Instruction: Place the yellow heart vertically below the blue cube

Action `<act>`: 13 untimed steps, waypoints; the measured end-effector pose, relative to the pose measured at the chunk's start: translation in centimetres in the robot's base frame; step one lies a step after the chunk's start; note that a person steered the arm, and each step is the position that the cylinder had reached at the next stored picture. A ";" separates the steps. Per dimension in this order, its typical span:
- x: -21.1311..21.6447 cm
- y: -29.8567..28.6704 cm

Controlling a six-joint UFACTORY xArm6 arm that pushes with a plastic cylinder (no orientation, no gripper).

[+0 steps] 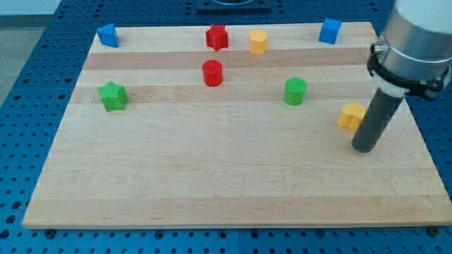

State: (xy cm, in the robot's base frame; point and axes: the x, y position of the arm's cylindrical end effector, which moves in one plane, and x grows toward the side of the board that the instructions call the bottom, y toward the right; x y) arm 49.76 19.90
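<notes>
The yellow heart (351, 116) lies near the board's right edge, partly hidden behind my rod. The blue cube (329, 31) stands at the view's top right, well above the heart and slightly to its left. My tip (364, 147) rests on the board just below and to the right of the yellow heart, close to it or touching it.
A wooden board (212, 183) holds a blue block (107, 34) at top left, a red star (217, 37), a yellow hexagon-like block (258, 41), a red cylinder (212, 73), a green cylinder (295, 91) and a green star (112, 96).
</notes>
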 end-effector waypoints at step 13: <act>-19.7 -7.8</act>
State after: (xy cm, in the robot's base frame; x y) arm 30.04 12.09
